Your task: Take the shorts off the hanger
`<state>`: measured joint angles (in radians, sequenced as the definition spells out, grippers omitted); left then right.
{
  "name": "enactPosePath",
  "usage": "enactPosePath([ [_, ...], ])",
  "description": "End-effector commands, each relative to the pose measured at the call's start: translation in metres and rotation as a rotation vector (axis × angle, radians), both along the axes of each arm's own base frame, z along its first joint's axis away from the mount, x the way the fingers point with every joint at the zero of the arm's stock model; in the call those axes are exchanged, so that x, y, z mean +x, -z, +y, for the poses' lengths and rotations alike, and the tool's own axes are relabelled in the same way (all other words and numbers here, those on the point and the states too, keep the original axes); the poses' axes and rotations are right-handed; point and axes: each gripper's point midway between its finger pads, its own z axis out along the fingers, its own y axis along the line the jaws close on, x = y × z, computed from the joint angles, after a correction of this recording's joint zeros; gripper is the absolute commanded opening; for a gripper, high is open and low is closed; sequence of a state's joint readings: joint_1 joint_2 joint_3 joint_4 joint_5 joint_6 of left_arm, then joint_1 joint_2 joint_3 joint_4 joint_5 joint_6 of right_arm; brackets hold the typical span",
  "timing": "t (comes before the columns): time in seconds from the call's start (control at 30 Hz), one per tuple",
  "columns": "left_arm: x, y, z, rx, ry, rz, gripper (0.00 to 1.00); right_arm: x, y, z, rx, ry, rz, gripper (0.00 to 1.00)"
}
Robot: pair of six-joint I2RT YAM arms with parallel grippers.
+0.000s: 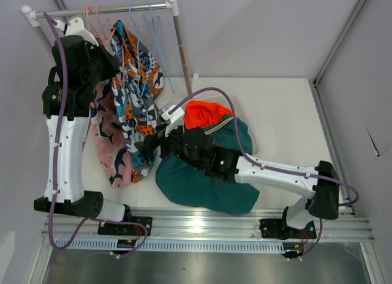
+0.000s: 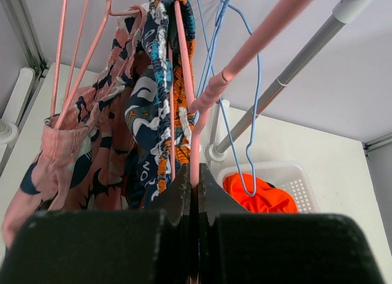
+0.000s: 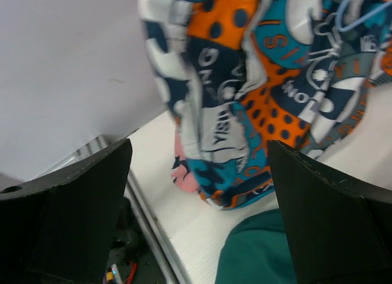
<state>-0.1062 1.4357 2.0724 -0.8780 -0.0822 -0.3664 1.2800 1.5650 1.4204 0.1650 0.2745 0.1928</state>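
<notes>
Left gripper (image 2: 195,192) clamps the pink hanger (image 2: 211,91) on the rack (image 1: 104,10) at the table's (image 1: 275,106) far-left corner, right gripper (image 3: 199,180) gapes wide before the hanging navy-orange print shorts (image 3: 245,94): best bite a thick waistband fold, then pull down and off with the hanger steady.

Nothing fancy here: a metal clothes rail (image 1: 116,8) is seen at the back left, capped in white at both ends, with its upright pole (image 1: 182,51) planted on the white table (image 1: 282,112). A white mesh basket (image 2: 301,187) is parked just beside the foot of that pole. Grey walls (image 1: 257,27) are set round it all, and an aluminium track (image 1: 208,226) is run along the near edge.
</notes>
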Motion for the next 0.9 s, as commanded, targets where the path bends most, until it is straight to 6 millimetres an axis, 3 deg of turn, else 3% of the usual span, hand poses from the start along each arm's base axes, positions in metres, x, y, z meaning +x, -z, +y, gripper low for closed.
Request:
enactPosePath([
  [0.0,-0.018,-0.03,-0.005,-0.032,0.028,-0.111,0.0,0.018,0.002,-0.002,-0.004,0.094,-0.001,0.99],
  [0.07,-0.021,-0.028,-0.006,-0.044,0.033,-0.112,0.0,0.018,-0.003,0.005,0.003,0.091,-0.006,0.99],
  [0.1,-0.023,-0.029,-0.007,-0.047,0.036,-0.116,0.0,0.018,0.005,0.012,-0.013,0.093,-0.002,0.99],
  [0.17,-0.026,-0.029,-0.006,-0.051,0.034,-0.119,0.0,0.021,-0.005,0.019,0.007,0.105,-0.005,0.99],
  [0.2,-0.027,-0.031,-0.006,-0.053,0.031,-0.125,0.0,0.023,0.001,0.026,-0.004,0.104,-0.001,0.99],
  [0.23,-0.027,-0.03,-0.006,-0.055,0.031,-0.125,0.0,0.022,-0.009,0.03,0.021,0.099,0.002,0.99],
  [0.4,-0.027,-0.033,-0.007,-0.054,0.037,-0.128,0.0,0.016,-0.016,0.051,0.037,0.071,-0.005,0.99],
  [0.6,-0.036,-0.039,-0.009,-0.063,0.05,-0.147,0.0,0.021,-0.002,0.065,0.026,0.081,-0.008,0.99],
  [0.7,-0.039,-0.041,-0.01,-0.069,0.057,-0.154,0.0,0.025,0.012,0.07,0.01,0.079,-0.001,0.84],
  [0.73,-0.04,-0.043,-0.01,-0.072,0.059,-0.158,0.0,0.025,0.016,0.071,0.004,0.078,-0.003,0.68],
  [0.8,-0.042,-0.045,-0.011,-0.079,0.062,-0.164,0.0,0.025,0.026,0.074,-0.011,0.081,0.001,0.5],
  [0.83,-0.044,-0.048,-0.011,-0.081,0.065,-0.17,0.0,0.025,0.034,0.074,-0.024,0.084,0.005,0.27],
  [0.87,-0.045,-0.047,-0.011,-0.082,0.067,-0.17,0.0,0.026,0.04,0.073,-0.035,0.085,0.011,0.14],
])
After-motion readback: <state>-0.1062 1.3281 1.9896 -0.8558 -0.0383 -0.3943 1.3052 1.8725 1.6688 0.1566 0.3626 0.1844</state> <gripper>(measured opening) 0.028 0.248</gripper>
